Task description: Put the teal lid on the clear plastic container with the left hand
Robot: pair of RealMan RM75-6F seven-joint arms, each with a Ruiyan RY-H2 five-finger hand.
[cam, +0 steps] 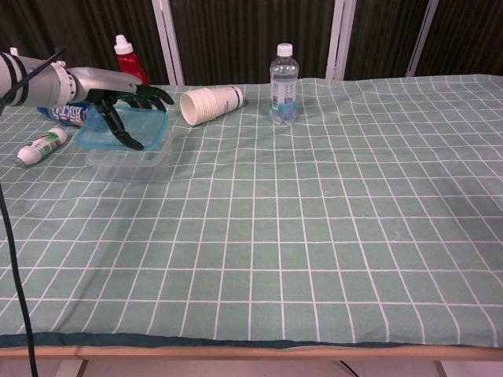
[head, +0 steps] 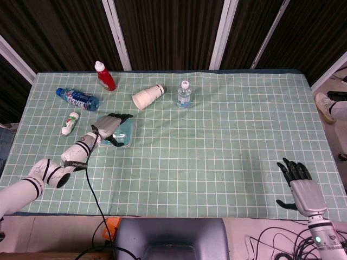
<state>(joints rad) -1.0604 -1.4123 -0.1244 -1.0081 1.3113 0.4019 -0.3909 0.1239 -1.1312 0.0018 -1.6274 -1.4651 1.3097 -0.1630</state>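
My left hand [head: 108,126] [cam: 118,104] holds the teal lid [cam: 134,132] [head: 126,135] just over the clear plastic container [cam: 130,164]; the lid lies nearly flat across the container's top. In the head view the lid and hand hide most of the container. Whether the lid rests on the rim I cannot tell. My right hand [head: 299,187] is open, fingers spread, at the near right edge of the table, and it does not show in the chest view.
Behind the container lie a blue water bottle [head: 77,99], a small white tube [head: 70,123] and a tipped stack of paper cups [head: 148,96]. A red bottle [head: 105,76] and a clear water bottle [head: 184,93] stand upright. A checked green cloth [head: 217,146] covers the table.
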